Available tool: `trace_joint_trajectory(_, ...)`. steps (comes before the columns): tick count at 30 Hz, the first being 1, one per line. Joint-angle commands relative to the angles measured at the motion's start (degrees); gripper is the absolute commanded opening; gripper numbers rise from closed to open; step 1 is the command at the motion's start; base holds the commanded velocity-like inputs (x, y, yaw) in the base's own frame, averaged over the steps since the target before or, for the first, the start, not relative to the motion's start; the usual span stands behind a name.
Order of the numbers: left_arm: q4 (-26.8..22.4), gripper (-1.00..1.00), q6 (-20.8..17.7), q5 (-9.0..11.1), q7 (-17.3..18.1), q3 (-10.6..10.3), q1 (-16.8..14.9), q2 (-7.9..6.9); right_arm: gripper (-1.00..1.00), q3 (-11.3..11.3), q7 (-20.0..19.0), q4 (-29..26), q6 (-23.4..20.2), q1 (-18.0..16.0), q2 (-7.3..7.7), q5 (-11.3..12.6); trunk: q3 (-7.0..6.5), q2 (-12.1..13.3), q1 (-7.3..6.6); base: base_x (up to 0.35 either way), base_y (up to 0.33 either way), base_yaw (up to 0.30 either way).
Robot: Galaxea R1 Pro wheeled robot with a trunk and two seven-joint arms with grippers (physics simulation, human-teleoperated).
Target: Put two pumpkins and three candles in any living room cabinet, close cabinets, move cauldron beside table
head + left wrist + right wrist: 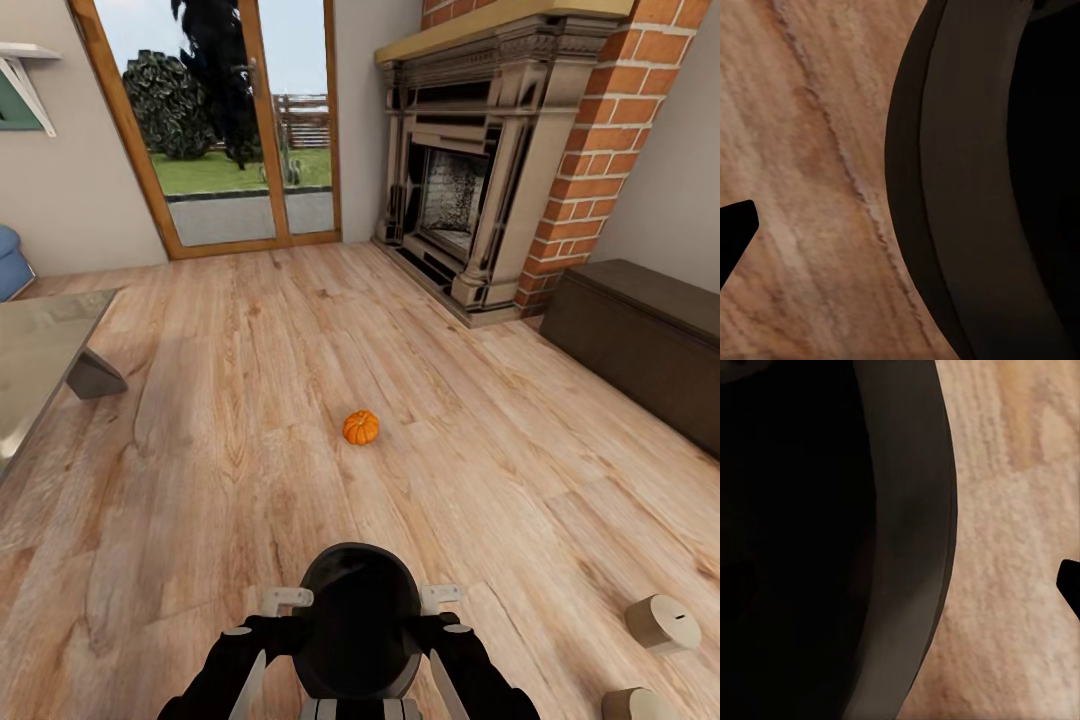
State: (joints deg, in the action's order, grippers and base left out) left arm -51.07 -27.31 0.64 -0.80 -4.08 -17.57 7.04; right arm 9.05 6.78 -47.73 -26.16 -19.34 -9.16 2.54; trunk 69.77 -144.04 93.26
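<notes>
Matte black round-bellied cauldron (360, 620) squeezed between left end effector (285, 600) and right end effector (440, 596), low over plank floor (250, 400); opening widths unreadable. Bright-orange ribbed pumpkin (361, 427) ahead on floor.

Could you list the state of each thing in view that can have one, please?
cauldron: upright, open, held between both arms.
pumpkin: loose on the floor, apart from everything.
candles: two standing upright on the floor.
cabinet: fronts look closed.
left tool, right tool: against the cauldron's sides; jaws cannot be judged.
</notes>
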Motion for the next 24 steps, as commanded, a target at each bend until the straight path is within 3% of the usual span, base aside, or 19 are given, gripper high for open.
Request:
trace_joint_trajectory(1,-0.1,1.0,-0.3,0.1,-0.1,0.0,0.0,-0.01,1.0,0.2,0.4,-0.1,-0.3,0.0,0.03,0.3,0.05,0.0,-0.01,0.0,0.0,0.0)
trace_joint_trajectory(7,-0.1,1.0,-0.3,0.1,-0.1,0.0,0.0,-0.01,1.0,0.2,0.4,-0.1,-0.3,0.0,0.02,0.3,0.05,0.0,-0.01,0.0,0.0,0.0)
trace_joint_trajectory(8,-0.1,1.0,-0.3,0.1,-0.1,0.0,0.0,-0.01,-1.0,0.2,0.4,-0.1,-0.3,0.0,0.02,0.3,0.05,0.0,-0.01,0.0,0.0,0.0)
trace_joint_trajectory(24,-0.2,1.0,-0.3,0.1,-0.1,-0.1,0.0,-0.01,-1.0,0.2,0.5,-0.2,-0.3,0.0,0.02,0.3,0.05,0.0,-0.01,0.0,0.0,0.0)
